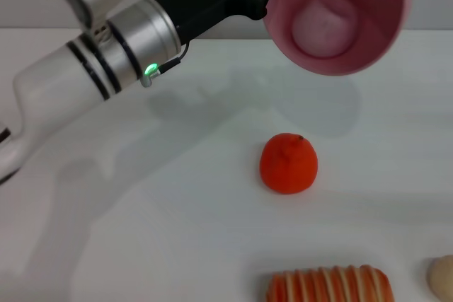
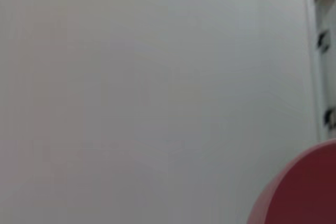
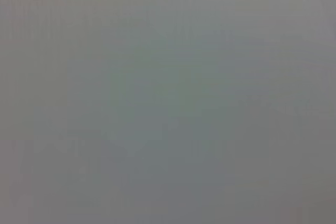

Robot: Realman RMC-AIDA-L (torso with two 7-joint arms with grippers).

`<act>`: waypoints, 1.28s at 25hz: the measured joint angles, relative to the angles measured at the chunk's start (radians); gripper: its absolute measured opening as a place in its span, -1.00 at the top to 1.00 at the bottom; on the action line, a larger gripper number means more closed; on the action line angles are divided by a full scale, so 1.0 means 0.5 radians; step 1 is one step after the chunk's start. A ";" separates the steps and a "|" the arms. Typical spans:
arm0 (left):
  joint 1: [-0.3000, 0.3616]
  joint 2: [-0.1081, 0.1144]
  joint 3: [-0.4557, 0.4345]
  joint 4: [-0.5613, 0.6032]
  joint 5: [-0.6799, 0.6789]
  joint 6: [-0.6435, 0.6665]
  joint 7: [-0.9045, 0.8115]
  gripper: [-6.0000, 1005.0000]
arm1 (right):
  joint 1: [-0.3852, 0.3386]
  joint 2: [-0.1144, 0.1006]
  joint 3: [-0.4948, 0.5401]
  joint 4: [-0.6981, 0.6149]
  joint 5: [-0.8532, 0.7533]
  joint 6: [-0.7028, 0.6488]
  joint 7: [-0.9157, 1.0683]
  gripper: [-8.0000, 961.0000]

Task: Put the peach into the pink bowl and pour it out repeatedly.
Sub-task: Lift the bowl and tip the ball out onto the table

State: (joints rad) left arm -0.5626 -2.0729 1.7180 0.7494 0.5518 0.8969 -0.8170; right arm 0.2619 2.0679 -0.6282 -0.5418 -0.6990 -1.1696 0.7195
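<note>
Left gripper holds the pink bowl by its rim, raised above the table and tipped toward the camera; its fingers are nearly shut, closed on the thin rim. The peach sits inside the bowl, nothing else in it. Bowl looks light, stiff, smooth plastic, so a rim pinch suits; the peach is likely light and will roll. Orange-red fruit lies on the table below. Right gripper not seen.

We see a white table. On it lie an orange-red fruit, a striped orange thing and a beige thing, all well below the raised jaws.
</note>
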 joint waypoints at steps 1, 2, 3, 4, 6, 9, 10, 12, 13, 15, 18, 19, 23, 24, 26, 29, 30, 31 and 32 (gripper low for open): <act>0.000 -0.001 0.007 -0.044 -0.056 0.079 0.067 0.91 | -0.005 0.000 0.000 0.000 0.000 0.000 0.000 0.02; -0.001 -0.001 0.031 -0.094 -0.131 0.165 0.140 0.91 | -0.010 0.000 -0.001 0.001 -0.001 0.000 0.000 0.02; -0.002 -0.001 0.059 -0.125 -0.194 0.221 0.197 0.91 | -0.016 0.000 -0.001 0.001 -0.001 -0.001 -0.001 0.02; -0.005 -0.001 0.088 -0.149 -0.248 0.266 0.254 0.91 | -0.020 0.000 -0.001 0.001 -0.001 -0.001 -0.001 0.02; -0.004 -0.002 0.144 -0.167 -0.333 0.307 0.381 0.91 | -0.025 -0.001 0.003 0.001 -0.001 -0.001 -0.001 0.02; 0.001 -0.007 0.268 -0.171 -0.457 0.327 0.548 0.91 | -0.030 -0.002 0.004 0.000 -0.001 -0.002 -0.002 0.02; 0.001 -0.008 0.304 -0.172 -0.507 0.328 0.593 0.91 | -0.031 -0.002 0.004 0.000 -0.001 -0.002 -0.002 0.02; 0.004 -0.008 0.364 -0.172 -0.598 0.331 0.673 0.91 | -0.032 -0.002 0.005 0.000 -0.001 -0.002 -0.002 0.02; 0.006 -0.008 0.391 -0.173 -0.649 0.335 0.723 0.91 | -0.033 -0.002 0.005 0.000 -0.001 -0.002 -0.002 0.02; 0.013 -0.008 0.457 -0.173 -0.755 0.342 0.814 0.91 | -0.033 -0.003 0.005 -0.001 -0.001 -0.002 -0.003 0.02; 0.018 -0.008 0.538 -0.174 -0.891 0.353 0.908 0.91 | -0.037 -0.003 0.005 -0.016 -0.001 -0.001 -0.003 0.02; 0.018 -0.008 0.555 -0.174 -0.917 0.354 0.926 0.91 | -0.038 -0.003 0.005 -0.023 -0.001 0.000 -0.003 0.02; 0.020 -0.008 0.568 -0.175 -0.930 0.354 0.940 0.91 | -0.039 -0.003 0.004 -0.027 -0.001 -0.001 -0.003 0.02; 0.019 -0.008 0.570 -0.175 -0.930 0.353 0.940 0.91 | -0.039 -0.003 0.002 -0.027 -0.001 -0.002 -0.003 0.02; 0.016 -0.008 0.573 -0.176 -0.931 0.340 0.937 0.91 | -0.036 -0.003 -0.005 -0.027 -0.001 -0.001 -0.003 0.02; 0.004 -0.006 0.568 -0.172 -0.936 0.276 0.907 0.91 | -0.030 -0.003 -0.013 -0.027 -0.001 0.007 -0.003 0.02; -0.001 -0.002 0.562 -0.162 -0.941 0.230 0.883 0.91 | -0.028 -0.003 -0.016 -0.027 -0.001 0.009 -0.003 0.02; -0.011 0.003 0.553 -0.145 -0.945 0.153 0.835 0.91 | -0.028 -0.003 -0.019 -0.027 -0.001 0.010 0.001 0.02; -0.022 0.010 0.542 -0.128 -0.948 0.085 0.793 0.91 | -0.027 -0.003 -0.020 -0.027 -0.001 0.010 0.008 0.02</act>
State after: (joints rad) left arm -0.5737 -2.0681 1.9891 0.6854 0.0776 0.9393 -0.4207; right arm 0.2484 2.0662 -0.6382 -0.5553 -0.6996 -1.1647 0.7232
